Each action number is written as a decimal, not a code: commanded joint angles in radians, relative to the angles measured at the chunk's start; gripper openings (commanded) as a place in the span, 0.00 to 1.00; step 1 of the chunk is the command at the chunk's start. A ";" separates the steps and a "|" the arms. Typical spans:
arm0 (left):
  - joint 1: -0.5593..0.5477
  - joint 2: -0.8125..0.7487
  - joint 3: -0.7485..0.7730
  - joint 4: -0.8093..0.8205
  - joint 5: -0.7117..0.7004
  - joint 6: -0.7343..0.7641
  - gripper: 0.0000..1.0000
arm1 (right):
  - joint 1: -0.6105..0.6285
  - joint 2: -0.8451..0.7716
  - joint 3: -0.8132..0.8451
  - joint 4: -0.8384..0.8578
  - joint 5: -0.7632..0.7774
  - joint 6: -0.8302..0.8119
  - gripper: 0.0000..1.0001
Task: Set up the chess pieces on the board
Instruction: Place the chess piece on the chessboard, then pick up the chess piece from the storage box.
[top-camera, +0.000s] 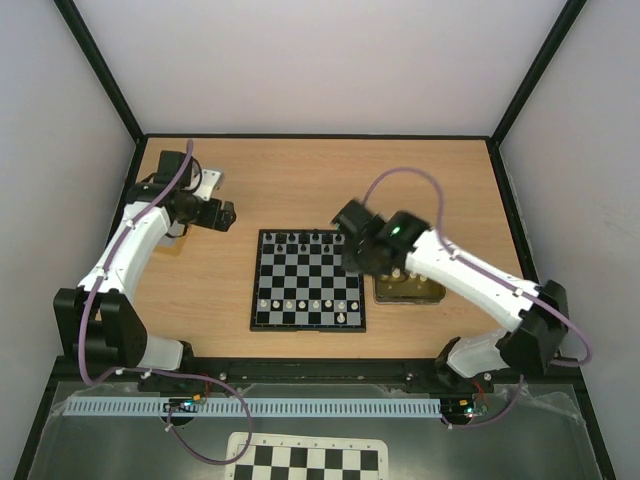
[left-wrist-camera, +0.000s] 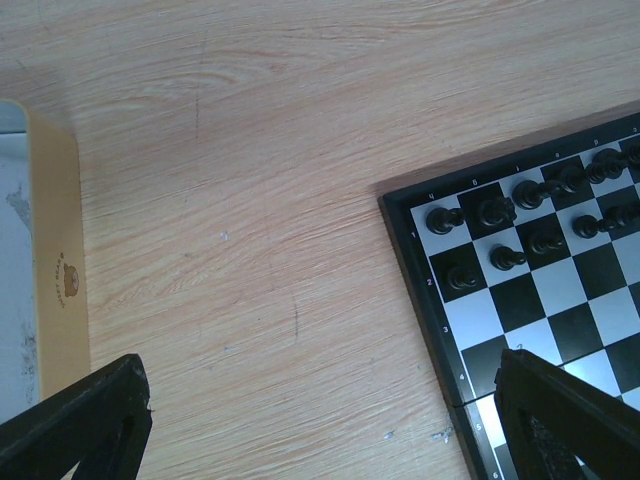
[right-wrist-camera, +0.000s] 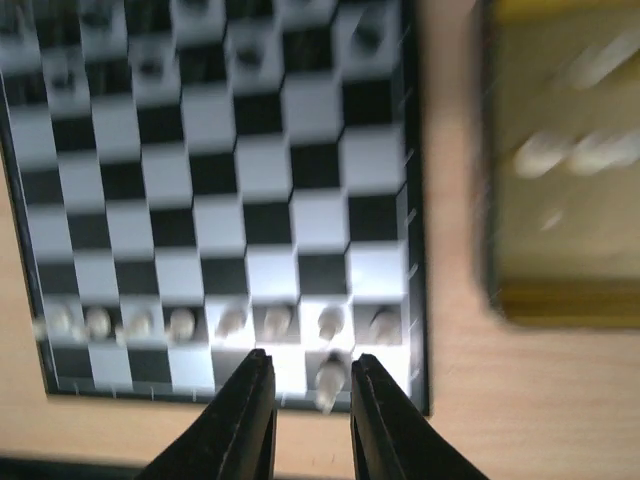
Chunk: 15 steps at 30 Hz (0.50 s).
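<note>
Right gripper (right-wrist-camera: 312, 365) fingers narrowly apart, holding nothing, above board (right-wrist-camera: 320, 220). White piece (right-wrist-camera: 330, 376) on the near row shows through the gap, nearer the right finger. Left gripper (left-wrist-camera: 320, 368) wide apart beside the board corner.

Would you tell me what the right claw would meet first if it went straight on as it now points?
The right claw would probably first meet the empty squares of the board, beyond the white pieces; blur leaves depth unclear.
</note>
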 joint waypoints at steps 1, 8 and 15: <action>0.006 -0.031 -0.012 0.006 0.012 0.001 0.93 | -0.212 -0.019 0.095 -0.173 0.105 -0.142 0.21; 0.006 -0.033 -0.005 0.004 0.013 -0.002 0.94 | -0.405 0.089 0.085 -0.100 0.144 -0.286 0.20; 0.007 -0.033 -0.005 0.005 0.011 -0.002 0.94 | -0.542 0.178 0.081 -0.012 0.088 -0.355 0.20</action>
